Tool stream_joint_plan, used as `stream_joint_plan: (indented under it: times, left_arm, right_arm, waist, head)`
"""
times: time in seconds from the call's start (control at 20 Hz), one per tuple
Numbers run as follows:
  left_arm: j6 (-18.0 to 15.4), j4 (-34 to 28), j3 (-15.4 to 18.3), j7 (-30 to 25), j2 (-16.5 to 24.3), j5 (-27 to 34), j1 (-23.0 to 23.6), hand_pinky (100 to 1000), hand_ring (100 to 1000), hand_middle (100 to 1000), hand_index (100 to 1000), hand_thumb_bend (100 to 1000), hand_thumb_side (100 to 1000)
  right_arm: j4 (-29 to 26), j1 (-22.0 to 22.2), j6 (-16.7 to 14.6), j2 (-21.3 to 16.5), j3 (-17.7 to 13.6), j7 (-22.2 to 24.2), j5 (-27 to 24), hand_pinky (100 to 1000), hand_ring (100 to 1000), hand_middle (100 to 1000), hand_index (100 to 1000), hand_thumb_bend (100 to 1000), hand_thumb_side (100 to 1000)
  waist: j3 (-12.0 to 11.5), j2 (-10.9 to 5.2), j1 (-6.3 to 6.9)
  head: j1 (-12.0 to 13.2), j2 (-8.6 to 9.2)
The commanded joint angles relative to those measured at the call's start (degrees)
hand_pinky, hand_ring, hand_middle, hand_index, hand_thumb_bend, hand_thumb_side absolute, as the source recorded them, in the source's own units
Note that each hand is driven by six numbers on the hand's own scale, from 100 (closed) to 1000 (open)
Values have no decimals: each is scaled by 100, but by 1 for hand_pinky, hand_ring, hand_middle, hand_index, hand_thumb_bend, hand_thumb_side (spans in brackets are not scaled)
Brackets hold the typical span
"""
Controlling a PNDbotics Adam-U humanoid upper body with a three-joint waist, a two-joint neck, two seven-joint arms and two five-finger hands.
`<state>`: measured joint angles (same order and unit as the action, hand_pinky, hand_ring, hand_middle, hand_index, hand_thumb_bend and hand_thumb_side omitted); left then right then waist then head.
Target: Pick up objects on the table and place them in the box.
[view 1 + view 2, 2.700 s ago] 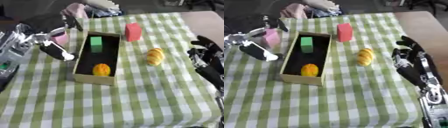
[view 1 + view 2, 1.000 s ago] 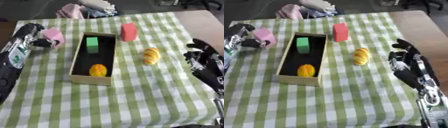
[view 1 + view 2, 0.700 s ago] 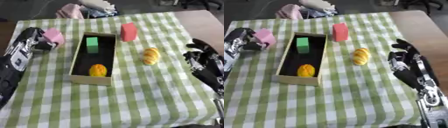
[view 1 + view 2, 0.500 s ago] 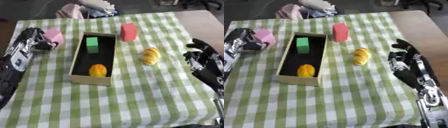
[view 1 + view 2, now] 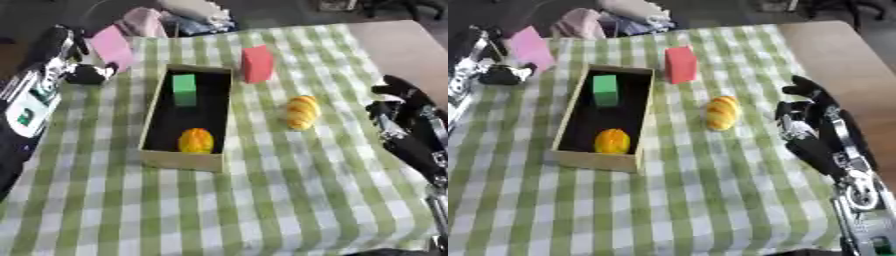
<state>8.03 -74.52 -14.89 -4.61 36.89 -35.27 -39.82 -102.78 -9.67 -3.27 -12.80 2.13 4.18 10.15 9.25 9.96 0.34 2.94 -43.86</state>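
Nearest you, your right hand rests idle at the right edge of the green-and-white checked tablecloth, its dark fingers relaxed and holding nothing. Just ahead and to its left lies the yellow striped bread-shaped piece, on the cloth between that hand and the shallow tan cardboard box.

In the box you already have two things: a round orange fruit-like piece at the near end and a green block at the far end. So two are in, and by my count three are left out.

Farther back, the red block stands upright on the cloth just beside the box's far right corner. At the far left your left hand is at the pink block; the fingers look curled against its lower edge, though the view is too soft there to be sure they grip it. That pink piece is tilted and seems the one in hand; the red block and the bread piece are untouched.
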Motion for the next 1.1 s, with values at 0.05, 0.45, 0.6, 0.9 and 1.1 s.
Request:
stream_joint_plan:
  times: [0.05,0.45,0.6,0.9,1.1]
  left_arm:
    - [-294,-1074,-293,-700,524,114,66,659,525,511,609,371,272]
    - [-595,-2066,-1017,-2093,548,125,235,672,556,539,639,400,291]
    - [-534,-1900,-1069,-2123,348,-33,181,675,567,549,649,408,289]
    - [-503,-1377,-1122,-1936,41,-388,107,698,603,590,683,425,290]
    - [-568,-1170,-1091,-2023,35,-640,152,721,644,642,734,481,338]
  right_arm:
    - [-89,-88,-13,-71,-54,-21,-13,671,694,792,923,100,431]
    - [-99,-109,-6,-86,-46,-25,-8,671,694,792,923,100,432]
    - [-100,-114,-7,-82,-42,-20,-12,671,694,792,923,100,433]
    - [-100,-121,-9,-71,-32,-8,-18,671,694,792,923,100,433]
    - [-97,-117,-8,-71,-35,-11,-16,670,694,792,923,100,433]
  waist:
    - [0,-23,5]
    - [34,-31,8]
    - [38,-37,5]
    - [50,-44,8]
    - [47,-45,20]
  head:
    - [-24,-22]
    - [-18,-23]
    - [-18,-22]
    - [-25,2]
    - [-34,6]
